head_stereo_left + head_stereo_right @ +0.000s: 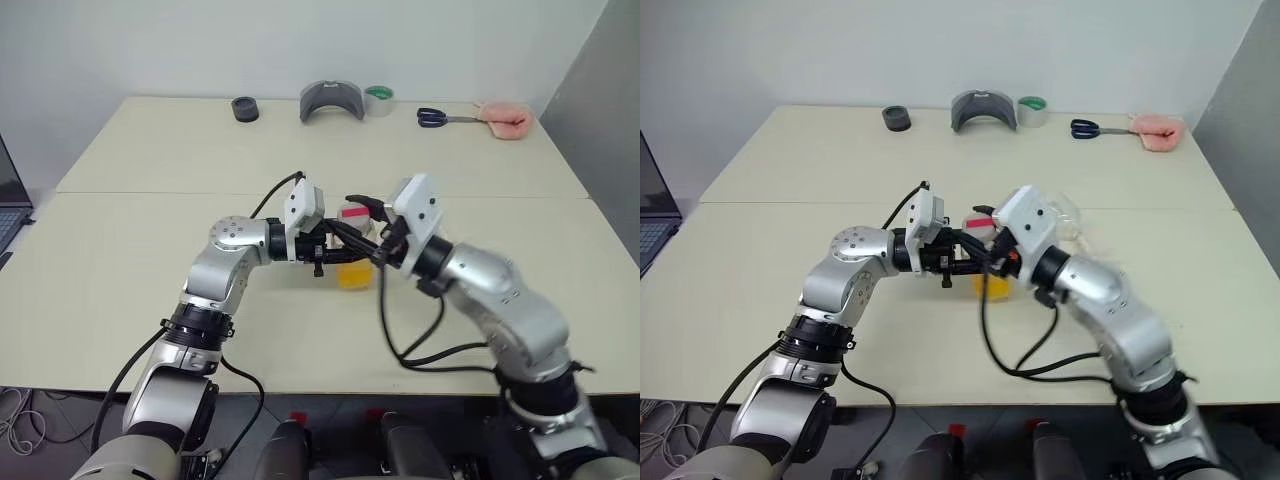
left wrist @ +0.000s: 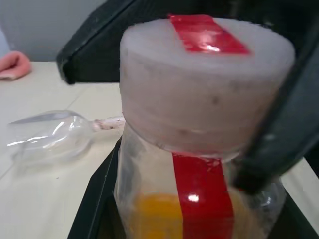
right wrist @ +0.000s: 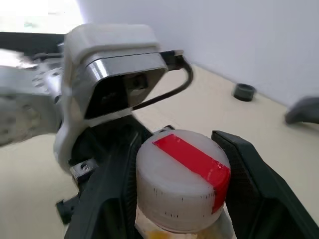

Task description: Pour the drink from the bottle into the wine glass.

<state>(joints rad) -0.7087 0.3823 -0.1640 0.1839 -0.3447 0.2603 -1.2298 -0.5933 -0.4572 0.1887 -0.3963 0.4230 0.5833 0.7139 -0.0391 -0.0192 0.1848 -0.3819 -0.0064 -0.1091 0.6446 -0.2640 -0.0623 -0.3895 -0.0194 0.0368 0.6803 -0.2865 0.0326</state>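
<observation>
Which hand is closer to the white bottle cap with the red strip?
Right. The right hand is around the white, red-striped cap; the left hand holds the clear plastic bottle lower down.

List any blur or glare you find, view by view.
Left wrist view: a bright glare spot sits on the red tape strip across the white round cap of the clear plastic bottle; the clear wine glass lying on its side looks soft. Right wrist view: the left arm's housing is smeared. Left eye view: the right forearm is slightly blurred.
</observation>
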